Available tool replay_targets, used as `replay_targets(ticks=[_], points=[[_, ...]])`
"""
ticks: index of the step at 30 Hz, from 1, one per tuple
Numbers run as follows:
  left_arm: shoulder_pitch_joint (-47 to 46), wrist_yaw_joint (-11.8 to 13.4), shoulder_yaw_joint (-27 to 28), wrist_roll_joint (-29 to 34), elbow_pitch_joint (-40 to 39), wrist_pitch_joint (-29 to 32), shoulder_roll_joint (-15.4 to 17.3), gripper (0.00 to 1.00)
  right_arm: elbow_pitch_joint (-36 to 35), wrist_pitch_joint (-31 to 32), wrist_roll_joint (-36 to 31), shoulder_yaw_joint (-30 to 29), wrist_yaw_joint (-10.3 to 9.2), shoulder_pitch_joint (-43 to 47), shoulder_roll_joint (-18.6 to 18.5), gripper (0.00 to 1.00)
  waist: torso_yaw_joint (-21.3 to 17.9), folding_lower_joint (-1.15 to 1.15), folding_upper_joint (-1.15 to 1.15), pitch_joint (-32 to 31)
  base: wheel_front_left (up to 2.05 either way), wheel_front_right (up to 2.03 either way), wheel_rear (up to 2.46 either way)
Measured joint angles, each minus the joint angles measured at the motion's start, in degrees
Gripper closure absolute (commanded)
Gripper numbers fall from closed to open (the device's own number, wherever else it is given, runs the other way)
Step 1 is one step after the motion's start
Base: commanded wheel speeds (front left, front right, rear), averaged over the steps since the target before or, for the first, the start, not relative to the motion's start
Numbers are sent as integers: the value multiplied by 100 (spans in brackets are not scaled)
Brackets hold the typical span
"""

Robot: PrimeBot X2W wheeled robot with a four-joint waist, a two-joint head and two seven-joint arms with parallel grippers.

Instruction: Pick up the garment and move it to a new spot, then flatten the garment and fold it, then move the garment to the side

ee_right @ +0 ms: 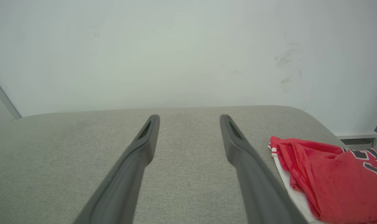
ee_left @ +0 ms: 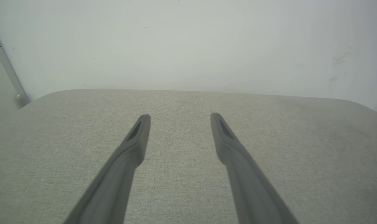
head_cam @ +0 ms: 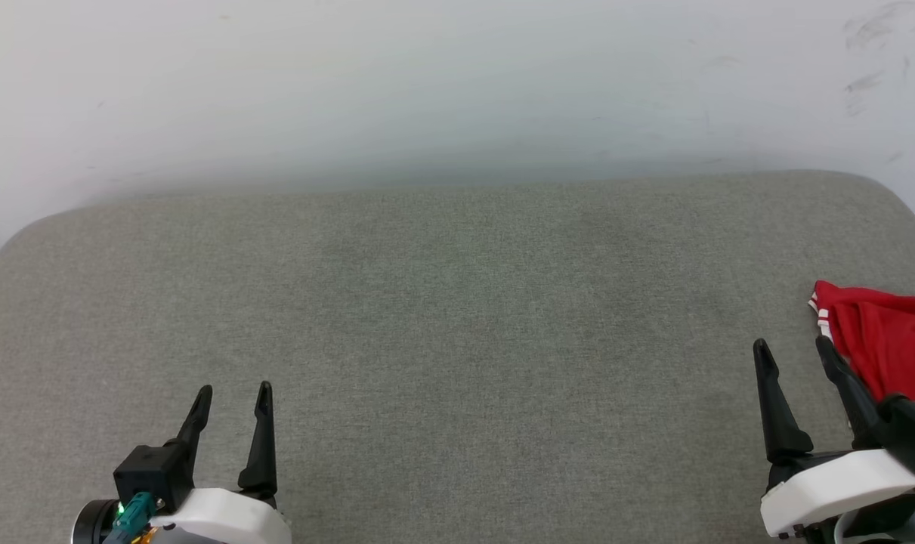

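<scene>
Garment [head_cam: 891, 344]: bunched, right edge of cushion [head_cam: 457, 302] | right claw [head_cam: 792, 344]: spread, beside

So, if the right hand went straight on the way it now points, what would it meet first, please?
Probably the white wall, though depth is unclear: the right hand points over bare grey cushion. The garment lies off to its right, outside that line.

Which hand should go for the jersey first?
Right, I'd say. The crumpled red jersey lies at the right edge of the grey cushion, beside the open right hand; the open left hand sits far off.
</scene>
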Motion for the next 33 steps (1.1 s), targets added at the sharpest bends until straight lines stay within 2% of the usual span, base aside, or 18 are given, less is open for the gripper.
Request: replay_targets(ticks=[10, 11, 14, 33], points=[[3, -104, 77, 127, 76, -1, -127, 0, -26, -7, -9, -12, 0, -3, 9, 0, 58, 0, 0, 28, 0, 0, 0], [7, -104, 71, 123, 107, 3, -136, 100, 3, -10, -9, -12, 0, -1, 10, 100, 62, 0, 0, 29, 0, 0, 0], [87, -108, 41, 64, 229, 42, -207, 100, 166, -8, 36, -5, 0, 15, 16, 100, 65, 0, 0, 30, 0, 0, 0], [14, -463, 510, -1541, 352, 537, -522, 100, 633, 134, 2052, -62, 0, -84, 24, 100, 98, 0, 0, 34, 0, 0, 0]])
